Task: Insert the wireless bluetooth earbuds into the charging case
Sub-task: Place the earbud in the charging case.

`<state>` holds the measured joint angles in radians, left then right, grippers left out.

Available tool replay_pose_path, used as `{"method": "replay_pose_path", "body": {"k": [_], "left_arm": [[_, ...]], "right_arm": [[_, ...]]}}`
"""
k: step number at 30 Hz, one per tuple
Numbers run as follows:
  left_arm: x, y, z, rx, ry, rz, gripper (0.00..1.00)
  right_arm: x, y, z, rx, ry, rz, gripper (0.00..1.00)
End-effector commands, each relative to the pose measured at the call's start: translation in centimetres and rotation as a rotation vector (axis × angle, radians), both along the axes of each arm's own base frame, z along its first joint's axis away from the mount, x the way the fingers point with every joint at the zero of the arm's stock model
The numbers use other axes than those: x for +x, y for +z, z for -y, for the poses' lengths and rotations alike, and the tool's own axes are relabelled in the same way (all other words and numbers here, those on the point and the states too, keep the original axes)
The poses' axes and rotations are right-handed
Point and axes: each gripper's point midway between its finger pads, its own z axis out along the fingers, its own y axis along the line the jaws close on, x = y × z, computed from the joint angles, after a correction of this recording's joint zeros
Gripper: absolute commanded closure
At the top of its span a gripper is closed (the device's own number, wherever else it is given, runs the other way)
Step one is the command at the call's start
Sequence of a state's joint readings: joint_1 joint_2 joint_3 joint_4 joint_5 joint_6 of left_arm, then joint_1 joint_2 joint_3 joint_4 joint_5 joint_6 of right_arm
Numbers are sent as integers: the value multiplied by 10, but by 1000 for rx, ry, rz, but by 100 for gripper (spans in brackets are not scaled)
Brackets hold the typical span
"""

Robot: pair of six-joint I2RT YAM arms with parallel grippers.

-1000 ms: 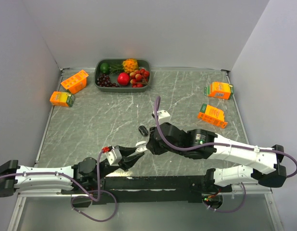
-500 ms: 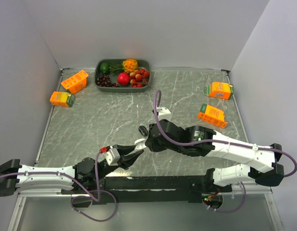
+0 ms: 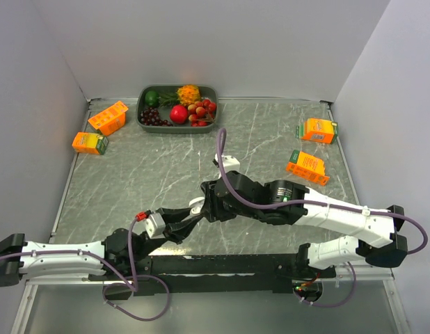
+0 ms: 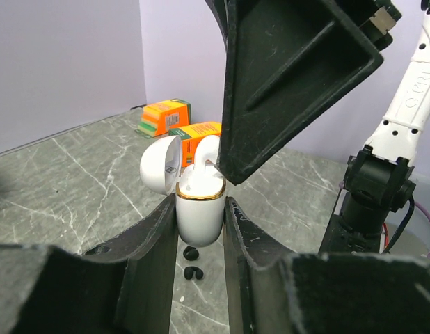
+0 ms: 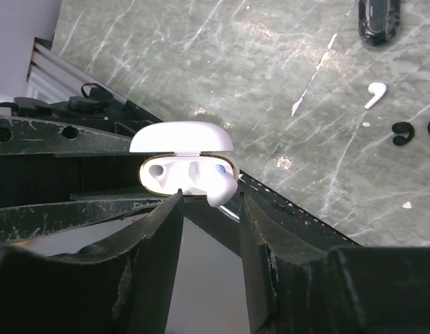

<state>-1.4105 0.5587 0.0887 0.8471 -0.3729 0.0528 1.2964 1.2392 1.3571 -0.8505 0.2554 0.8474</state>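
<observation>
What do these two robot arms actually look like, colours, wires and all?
Both the left arm and the right arm have white shells with black joints. A thin purple cable loops along each. The left wrist carries a small red connector. The fingers are matte black, wedge-shaped plastic.

Soft bright light is coming from above w/ faint shadows; close gripper fingers [image 4: 131,292] are looking blurry.
</observation>
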Motion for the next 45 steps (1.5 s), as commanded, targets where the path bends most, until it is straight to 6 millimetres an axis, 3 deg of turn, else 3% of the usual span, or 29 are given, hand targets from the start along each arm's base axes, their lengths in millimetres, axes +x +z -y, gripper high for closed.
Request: {"method": "replay_pose_path", "body": {"k": [1, 8, 11, 12, 14, 17, 20, 25, 30, 45], "left_arm": [[2, 12, -7, -49, 19, 12, 99], [3, 9, -10, -57, 24, 1, 99], [2, 10, -11, -63, 18, -4, 99], [-1, 13, -11, -77, -2, -6, 99], [-7, 15, -11, -91, -35, -2, 99], [-26, 22, -9, -124, -144, 40, 99], [-39, 22, -8, -152, -223, 7, 99], [-43, 22, -8, -162, -253, -13, 99], [-43, 21, -3, -134, -254, -16, 99], [-39, 19, 0, -117, -232, -22, 99]], "right_arm": [[-3, 28, -8, 67, 17, 12, 52], [-9, 64, -2, 94, 86, 58, 38], [-8, 81, 10, 117, 116, 128, 38], [-8, 79, 20, 111, 140, 173, 40], [-6, 84, 22, 154, 169, 246, 49], [-7, 73, 36, 150, 234, 346, 65], [-10, 60, 42, 112, 298, 384, 71], [-15, 46, 34, 78, 362, 371, 75], [-15, 47, 20, 82, 387, 371, 98], [-26, 54, 7, 105, 442, 358, 100]]}}
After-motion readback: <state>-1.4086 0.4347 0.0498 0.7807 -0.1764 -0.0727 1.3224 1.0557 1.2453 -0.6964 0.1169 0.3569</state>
